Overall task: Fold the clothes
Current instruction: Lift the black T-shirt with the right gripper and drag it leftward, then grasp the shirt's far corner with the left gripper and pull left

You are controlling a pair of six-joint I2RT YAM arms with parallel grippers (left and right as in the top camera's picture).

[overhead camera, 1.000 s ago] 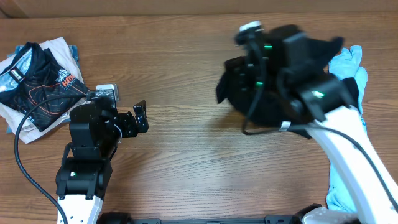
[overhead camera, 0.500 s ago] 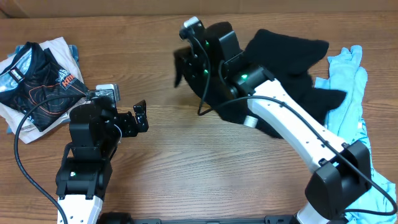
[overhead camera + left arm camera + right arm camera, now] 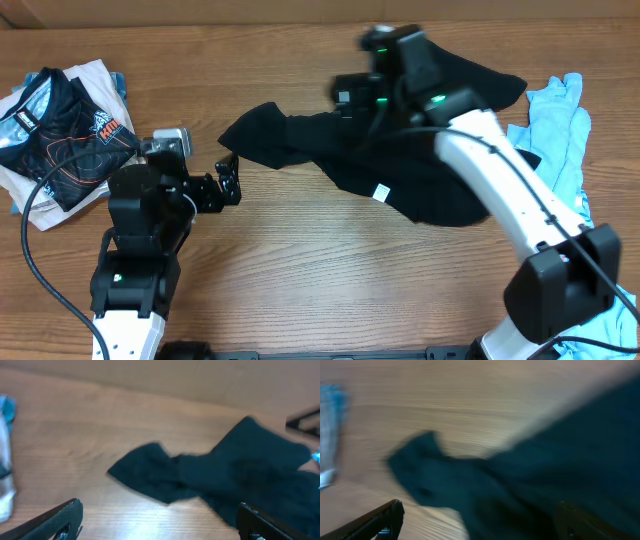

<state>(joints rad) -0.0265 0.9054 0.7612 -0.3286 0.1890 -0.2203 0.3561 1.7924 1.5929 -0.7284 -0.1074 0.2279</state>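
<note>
Blur over right claw (image 3: 477, 512), black tee (image 3: 420, 180)

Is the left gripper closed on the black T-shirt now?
No: in the left wrist view the left gripper stands wide open, and the black T-shirt lies crumpled on the table ahead of it.

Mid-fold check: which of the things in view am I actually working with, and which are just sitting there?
In the job:
- black T-shirt, crumpled in the middle

Lying about:
- light blue tee, bunched at the right edge
- pile of garments at far left, printed black jersey on top; appears already folded
</note>
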